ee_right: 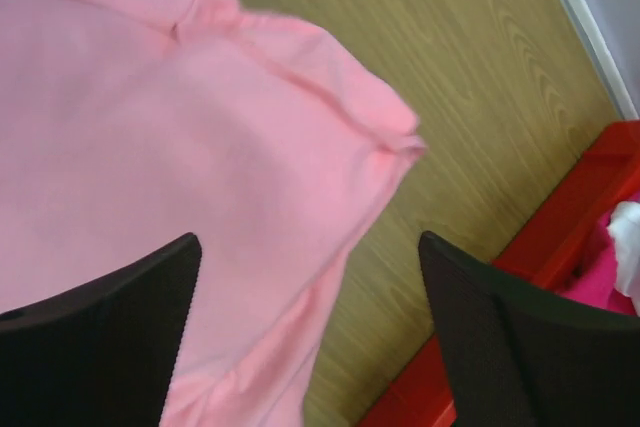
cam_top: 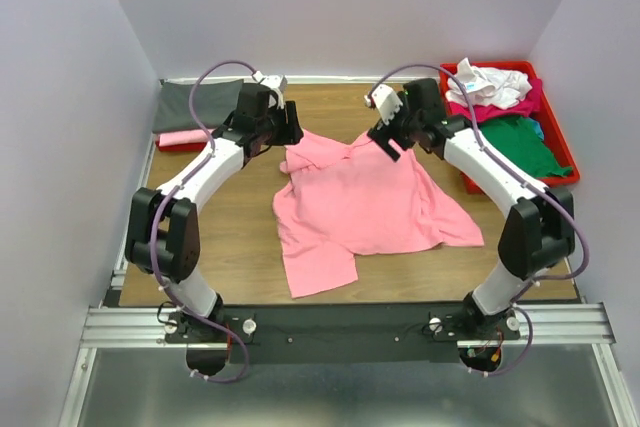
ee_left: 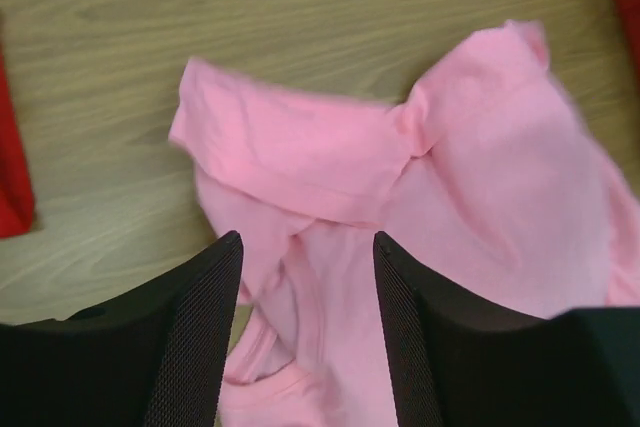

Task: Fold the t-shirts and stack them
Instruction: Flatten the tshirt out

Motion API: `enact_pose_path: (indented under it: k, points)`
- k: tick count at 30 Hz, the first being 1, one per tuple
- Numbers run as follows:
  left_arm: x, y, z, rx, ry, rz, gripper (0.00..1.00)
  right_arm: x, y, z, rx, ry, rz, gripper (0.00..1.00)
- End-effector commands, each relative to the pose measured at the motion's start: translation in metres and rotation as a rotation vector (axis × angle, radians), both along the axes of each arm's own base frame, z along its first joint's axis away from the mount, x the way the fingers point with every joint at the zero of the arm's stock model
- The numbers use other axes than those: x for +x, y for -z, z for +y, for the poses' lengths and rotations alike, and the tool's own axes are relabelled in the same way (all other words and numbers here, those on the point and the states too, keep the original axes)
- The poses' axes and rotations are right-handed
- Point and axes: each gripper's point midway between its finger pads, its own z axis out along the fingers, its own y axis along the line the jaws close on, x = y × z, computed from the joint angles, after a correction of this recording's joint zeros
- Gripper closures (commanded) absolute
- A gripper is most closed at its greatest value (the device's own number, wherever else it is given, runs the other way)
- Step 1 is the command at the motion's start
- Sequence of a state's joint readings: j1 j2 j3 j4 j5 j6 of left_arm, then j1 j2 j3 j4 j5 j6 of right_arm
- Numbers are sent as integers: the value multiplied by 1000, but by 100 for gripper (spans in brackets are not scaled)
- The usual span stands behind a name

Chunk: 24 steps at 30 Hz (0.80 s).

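Observation:
A light pink t-shirt [cam_top: 365,202] lies loosely spread and rumpled in the middle of the wooden table, its far edge bunched up. My left gripper [cam_top: 287,131] hovers over the far-left corner of the t-shirt. In the left wrist view it [ee_left: 306,242] is open, with folded pink cloth [ee_left: 330,157] below the gap and nothing pinched. My right gripper [cam_top: 386,140] hovers over the far-right corner. In the right wrist view it [ee_right: 310,247] stands wide open above the t-shirt's edge [ee_right: 250,127] and bare wood.
A red tray [cam_top: 560,127] at the back right holds white [cam_top: 490,82], magenta [cam_top: 485,109] and green [cam_top: 525,142] t-shirts; its rim [ee_right: 560,237] lies close to my right gripper. At the back left sit a folded dark grey t-shirt [cam_top: 195,105] and a pink one [cam_top: 180,137].

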State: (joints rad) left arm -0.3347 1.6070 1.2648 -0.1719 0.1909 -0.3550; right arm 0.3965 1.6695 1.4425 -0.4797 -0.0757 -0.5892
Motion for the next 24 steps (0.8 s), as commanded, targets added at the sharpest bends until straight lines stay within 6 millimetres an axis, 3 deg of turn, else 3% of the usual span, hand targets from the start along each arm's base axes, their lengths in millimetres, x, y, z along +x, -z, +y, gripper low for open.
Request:
enact_pose_path:
  k: [1,2,3,5,6,7,8,10,11,15,17,20,24]
  points:
    - [9,-57,25,86,-69,-152,32,-20,-35,-1,75,-53,-76,1]
    - [6,-52,25,100,-60,-140,28,-33,-34,-2,68,-91,-66,0]
    - [-7,-58,28,122,-53,-137,28,-55,-13,0,66,-161,-2,0]
    - [-34,-53,25,136,-7,-106,28,-98,-3,-9,1,-299,47,0]
    - [-54,-42,17,111,50,-55,28,-130,27,-15,-18,-353,150,0]
    - [-69,-34,12,86,70,-20,29,-144,32,-19,-34,-386,156,0]
    - [-99,-13,4,70,112,41,30,-159,32,-26,-67,-438,131,0]
    - [-141,11,-18,-23,193,155,32,-186,49,-39,-115,-480,191,0]
    - [-174,36,-28,-15,234,221,34,-198,63,-46,-136,-482,227,1]
    - [-232,77,-44,-15,218,356,33,-223,100,-80,-262,-424,345,5]
    - [-248,93,-43,-21,182,402,33,-235,120,-94,-307,-414,400,6]
    - [-250,108,-38,0,140,394,33,-239,133,-106,-349,-388,432,9]
    - [-229,123,-27,86,56,341,31,-236,138,-105,-326,-362,437,9]
